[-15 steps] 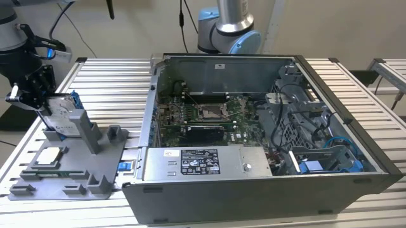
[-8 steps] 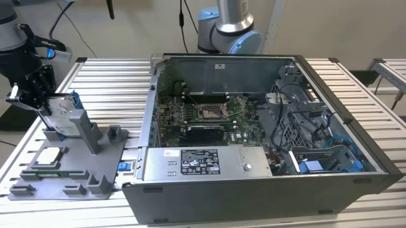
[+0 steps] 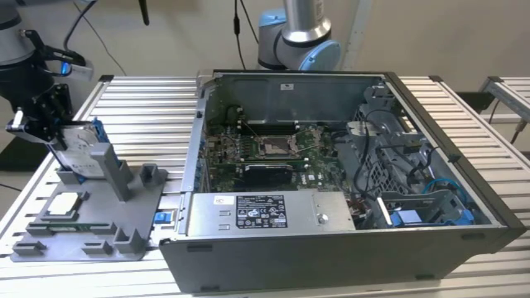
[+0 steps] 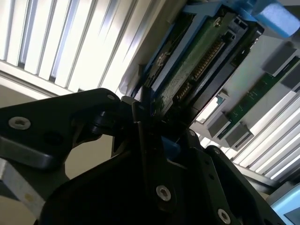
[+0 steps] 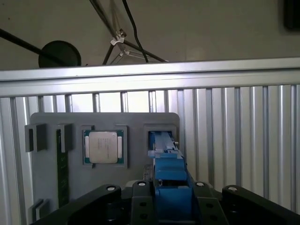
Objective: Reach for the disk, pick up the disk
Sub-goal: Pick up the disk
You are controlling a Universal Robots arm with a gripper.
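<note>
Your gripper (image 3: 48,133) has the disk (image 3: 80,146) by its blue-framed edge, jaws closed snug on it. The disk stands tilted in the gray tray (image 3: 141,208) at the exterior view's left, beside the open computer case (image 3: 331,261).

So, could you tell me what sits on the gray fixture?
The disk stands on edge in a slot, which hides its lower part; a square chip lies flat and a memory stick stands on edge.

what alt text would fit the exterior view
A robot arm's gripper is at the upper edge of the disk, which stands on edge in a gray holder tray on the exterior view's left. An open computer case sits beside it on a slatted metal table.
</note>
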